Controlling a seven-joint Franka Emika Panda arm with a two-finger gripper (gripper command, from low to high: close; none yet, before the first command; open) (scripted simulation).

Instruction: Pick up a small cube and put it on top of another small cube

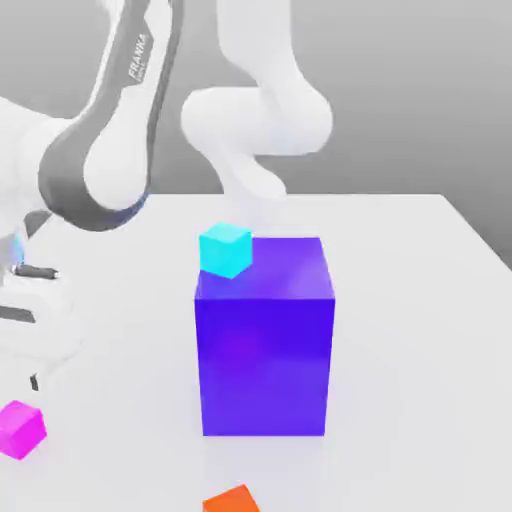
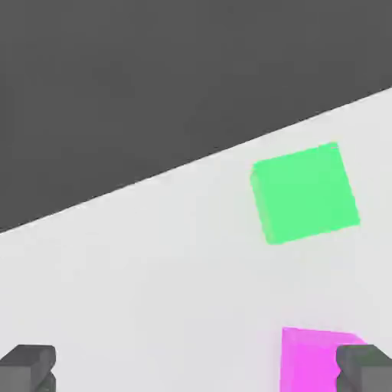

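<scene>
Reading up the arm [image 1: 115, 120] in the exterior view, the word FRANKA runs in white capitals along its grey side panel; no other writing can be made out anywhere.

The small cube [image 1: 20, 429] is a bright magenta-pink, plain and unmarked, with flat faces and crisp edges, its top a shade lighter than its sides. It sits flat on the white bench [image 1: 420, 300] close to the bench's edge on the exterior view's left, towards the near corner, below the pale body of the robot's hand. In the hand view the same cube [image 2: 310, 360] lies between the two dark fingertips, just beside one fingertip [image 2: 366, 366] and well apart from the other.

The gripper [image 2: 195, 367] has its jaws spread wide, with nothing clamped between them; neither fingertip can be seen pressing on the cube.

A big blue-purple block [image 1: 265, 350] stands upright near the middle of the bench, well apart from the pink cube. A small cyan cube [image 1: 225, 250] shows at the block's upper corner on the exterior view's left; it rests on the block. A small orange cube [image 1: 232, 500] lies at the near edge of the bench. A green cube [image 2: 305, 194] sits on the bench beyond the pink one, near an edge of the bench
</scene>
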